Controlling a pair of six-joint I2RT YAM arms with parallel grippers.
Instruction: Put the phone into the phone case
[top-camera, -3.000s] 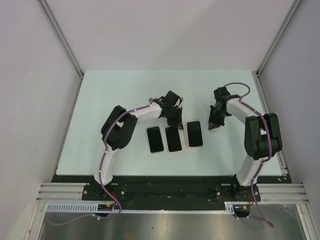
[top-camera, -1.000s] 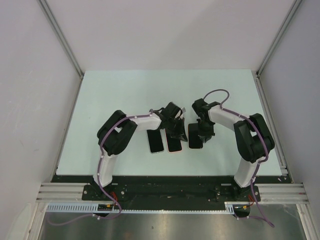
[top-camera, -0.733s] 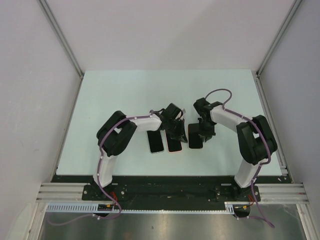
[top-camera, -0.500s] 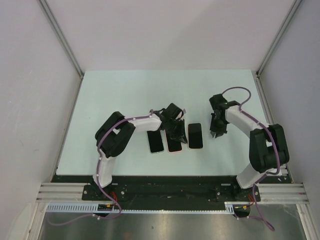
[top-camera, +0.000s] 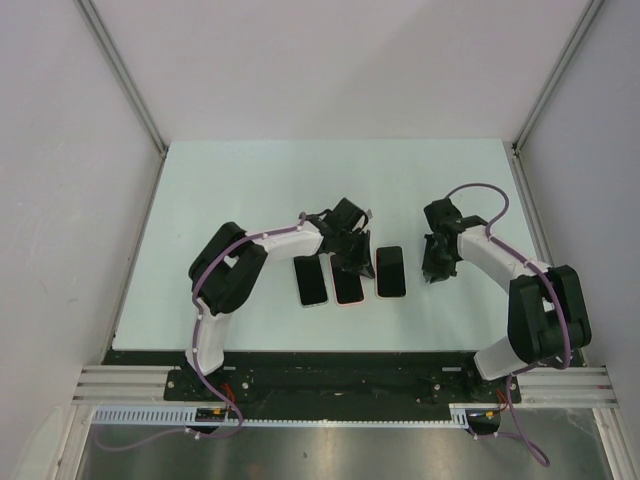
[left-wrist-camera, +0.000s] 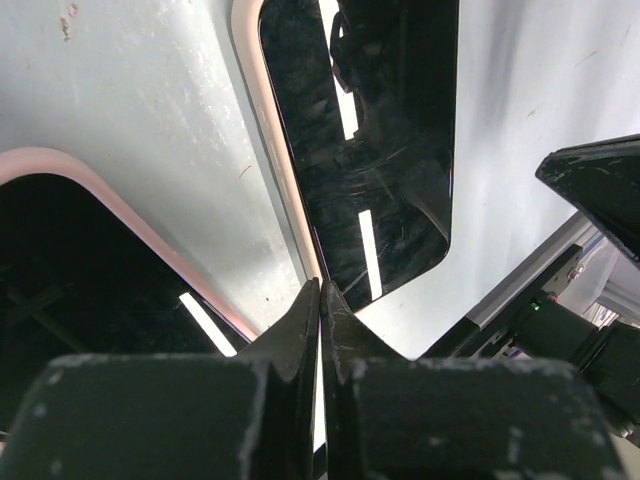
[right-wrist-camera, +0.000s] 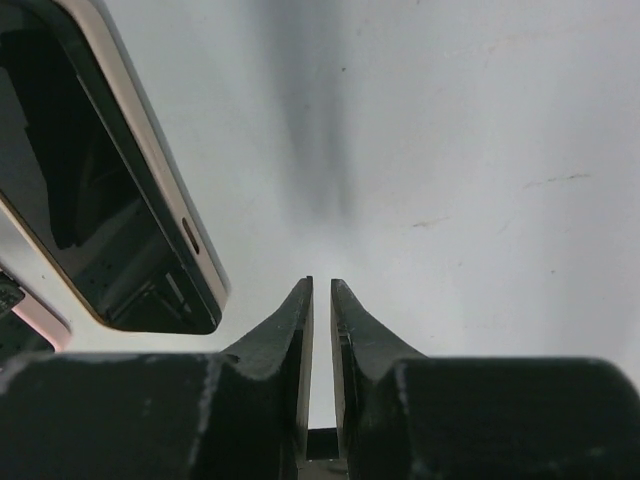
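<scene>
Three dark-screened phones lie side by side on the pale table: a left one (top-camera: 311, 281), a middle one with a pink rim (top-camera: 347, 284) and a right one (top-camera: 390, 271). My left gripper (top-camera: 357, 264) is shut and empty at the far right corner of the middle phone. In the left wrist view its tips (left-wrist-camera: 320, 292) touch the pinkish edge of one phone (left-wrist-camera: 370, 150), and a second pink-rimmed phone (left-wrist-camera: 90, 280) lies beside it. My right gripper (top-camera: 432, 274) is shut and empty on bare table right of the right phone (right-wrist-camera: 100, 190); its tips also show in the right wrist view (right-wrist-camera: 321, 285).
The table (top-camera: 250, 190) is walled by white panels left, right and behind, with metal posts (top-camera: 120, 75) at the corners. A black rail (top-camera: 330, 365) with both arm bases runs along the near edge.
My right gripper has lifted off the right phone and moved right onto bare table. The right phone now lies straighter beside the middle one. My left gripper has stayed at the middle phone.
</scene>
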